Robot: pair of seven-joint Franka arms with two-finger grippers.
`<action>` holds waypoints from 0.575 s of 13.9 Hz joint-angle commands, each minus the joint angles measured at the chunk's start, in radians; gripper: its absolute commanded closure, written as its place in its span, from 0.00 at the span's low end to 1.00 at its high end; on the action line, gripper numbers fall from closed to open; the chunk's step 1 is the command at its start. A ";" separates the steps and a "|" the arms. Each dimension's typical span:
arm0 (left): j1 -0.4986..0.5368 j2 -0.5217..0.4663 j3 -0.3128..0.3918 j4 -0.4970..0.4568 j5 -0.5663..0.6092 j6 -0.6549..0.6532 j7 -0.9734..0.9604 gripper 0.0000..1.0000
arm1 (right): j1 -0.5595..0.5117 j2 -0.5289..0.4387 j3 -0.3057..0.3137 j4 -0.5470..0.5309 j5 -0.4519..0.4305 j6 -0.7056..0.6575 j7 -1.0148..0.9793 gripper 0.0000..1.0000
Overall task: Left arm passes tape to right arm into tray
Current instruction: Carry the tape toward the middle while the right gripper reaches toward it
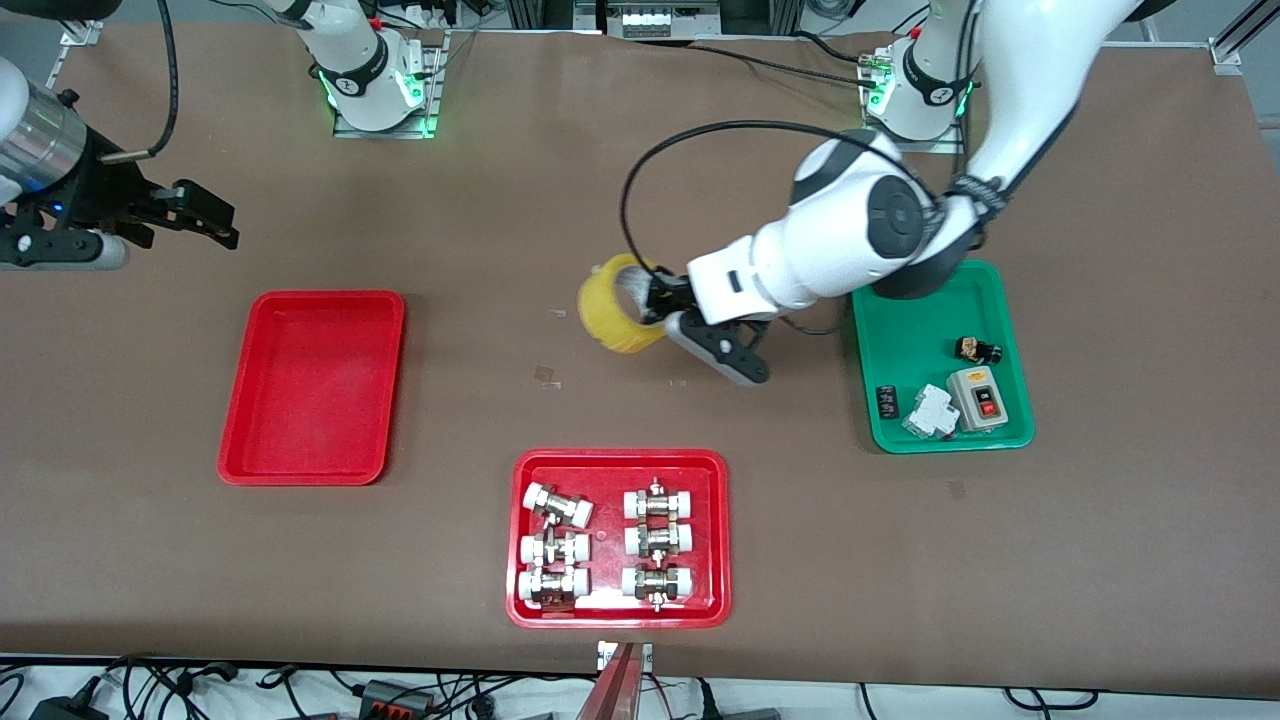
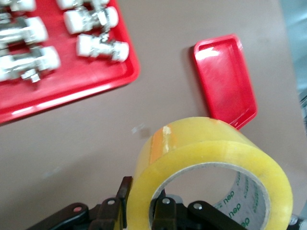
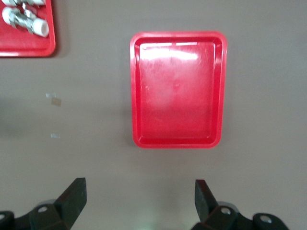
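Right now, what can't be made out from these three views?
- Front view: the left end effector grips the tape, but the roll hides its fingertips.
- Left wrist view: the tape's lower edge is cut off.
- Right wrist view: only two fingers of the open right end effector show.

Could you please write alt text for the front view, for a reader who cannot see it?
The left gripper holds the tape above the table's middle. The right gripper waits open near the empty red tray.
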 commanded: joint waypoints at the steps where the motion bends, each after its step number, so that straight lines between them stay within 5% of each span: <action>1: -0.103 0.048 0.055 0.047 -0.001 0.085 -0.023 0.99 | -0.013 0.022 0.013 0.015 0.075 -0.027 -0.061 0.00; 4: -0.166 0.051 0.090 0.067 -0.008 0.099 -0.050 0.99 | -0.018 0.068 0.010 0.019 0.322 0.003 -0.087 0.00; 8: -0.264 0.086 0.095 0.061 0.005 0.411 -0.061 0.99 | 0.025 0.157 0.015 0.018 0.572 0.164 -0.087 0.00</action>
